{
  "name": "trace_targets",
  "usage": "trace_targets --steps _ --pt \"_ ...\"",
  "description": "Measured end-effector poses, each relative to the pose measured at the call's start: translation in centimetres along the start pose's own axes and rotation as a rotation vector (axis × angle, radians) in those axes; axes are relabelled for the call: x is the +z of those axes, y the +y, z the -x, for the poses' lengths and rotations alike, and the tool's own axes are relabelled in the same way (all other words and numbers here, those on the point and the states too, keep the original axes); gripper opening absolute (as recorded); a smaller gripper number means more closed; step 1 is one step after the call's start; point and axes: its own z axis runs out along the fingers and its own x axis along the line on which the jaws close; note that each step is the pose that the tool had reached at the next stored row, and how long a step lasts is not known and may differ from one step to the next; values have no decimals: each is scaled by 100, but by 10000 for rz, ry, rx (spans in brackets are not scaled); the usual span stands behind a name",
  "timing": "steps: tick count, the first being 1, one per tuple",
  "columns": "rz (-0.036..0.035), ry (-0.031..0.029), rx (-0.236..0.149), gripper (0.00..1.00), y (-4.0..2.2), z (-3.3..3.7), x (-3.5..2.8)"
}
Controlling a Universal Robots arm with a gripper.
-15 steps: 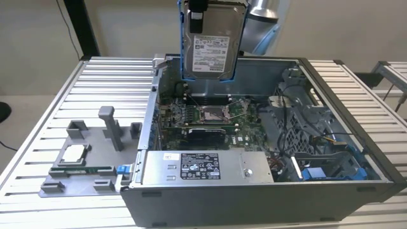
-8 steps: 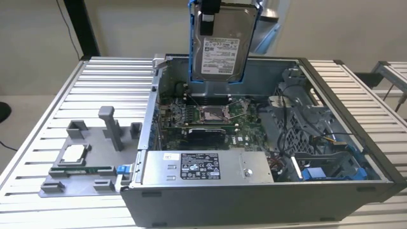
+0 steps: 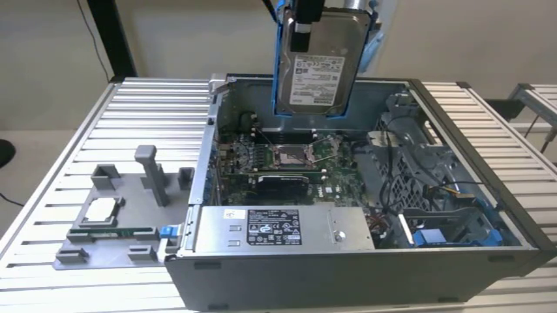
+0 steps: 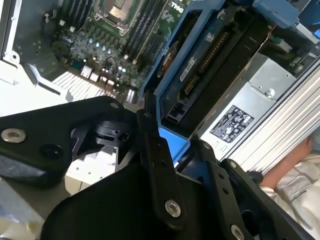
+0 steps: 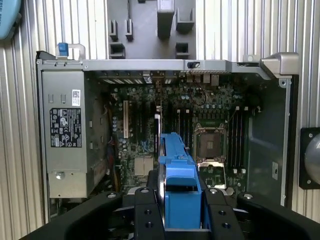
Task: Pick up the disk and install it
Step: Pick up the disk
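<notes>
Exterior view: the gripper (image 3: 304, 29) holds the disk (image 3: 317, 72) upright, high over the open computer case (image 3: 348, 280), jaws clamped on the top end of its blue frame (image 3: 280, 65); the disk's white label faces the camera, its print not legible; the power supply (image 3: 261, 227) inside the case carries a black-and-white sticker, likewise unreadable.

Second wrist view: the disk (image 4: 200, 62) hangs edge-down from the gripper (image 4: 182, 155), above the circuit board (image 4: 95, 45); a person's sleeve (image 4: 305, 190) lies just outside the case.

First wrist view: the blue frame sits pinched between the fingers (image 5: 145, 215), over the board and near the processor socket (image 5: 209, 142).

Likely hazards: a slipping grip would drop the disk onto the bare socket; a tilted descent could catch the case wall.
</notes>
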Motion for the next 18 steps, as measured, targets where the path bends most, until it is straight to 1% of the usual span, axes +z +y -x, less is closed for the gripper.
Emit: trace_targets --steps 13,18 --pt "52 1 1 0 -318 -183 -4" --pt "71 3 3 0 -432 -254 -7"
